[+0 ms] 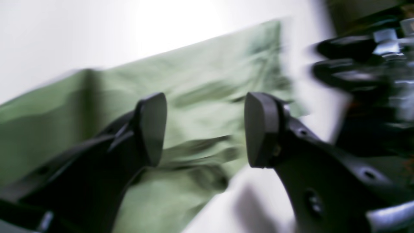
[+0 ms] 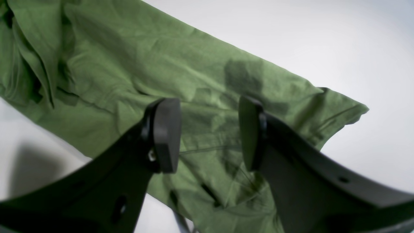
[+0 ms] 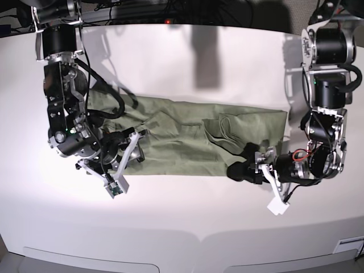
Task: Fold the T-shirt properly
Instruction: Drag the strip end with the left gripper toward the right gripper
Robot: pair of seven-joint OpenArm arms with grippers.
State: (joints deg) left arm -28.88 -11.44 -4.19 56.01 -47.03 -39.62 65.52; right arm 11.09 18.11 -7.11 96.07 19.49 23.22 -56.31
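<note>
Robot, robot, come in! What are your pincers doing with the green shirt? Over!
Left pincer open, nothing in it. Right pincer open over the shirt. Shirt lies in a long folded strip on the table. Nothing in the way.

Both grippers' fingers (image 1: 152, 129) apart, empty

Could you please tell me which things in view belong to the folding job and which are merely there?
Belongs to the job:
- T-shirt, lying in a long band
- left hand, open
- right hand, open

Merely there:
- white table
- cables at the back
</note>
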